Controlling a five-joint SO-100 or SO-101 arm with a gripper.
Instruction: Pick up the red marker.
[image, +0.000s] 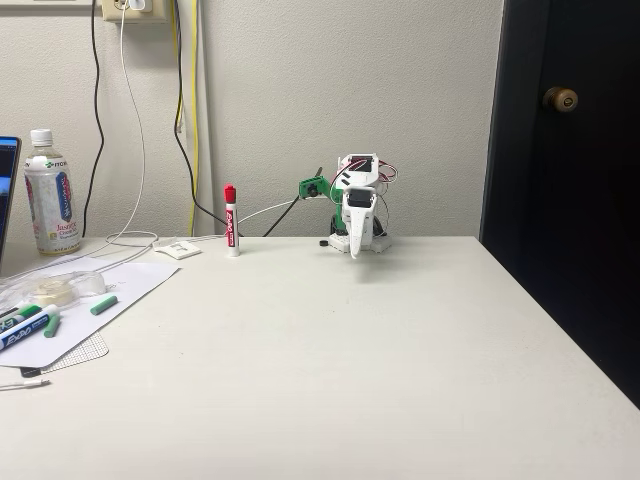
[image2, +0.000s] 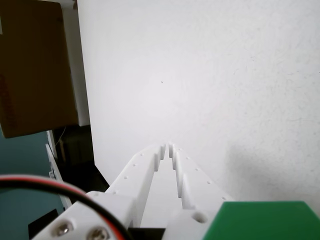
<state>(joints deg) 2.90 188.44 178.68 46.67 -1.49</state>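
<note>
The red marker (image: 231, 221) stands upright on the white table near the back wall, red cap on top, white barrel with a red label band. To its right in the fixed view, my white gripper (image: 356, 250) hangs folded at the arm's base, pointing down at the tabletop, well apart from the marker. The wrist view has the two white fingers (image2: 150, 167) lying together above bare table, tips nearly touching, with nothing between them.
At the left edge lie a green and a blue marker on a sheet of paper (image: 130, 285), a loose green cap (image: 103, 305) and a tape roll. A drink bottle (image: 51, 192) stands at the back left. Cables hang down the wall. A dark door (image: 565, 180) borders the table's right side.
</note>
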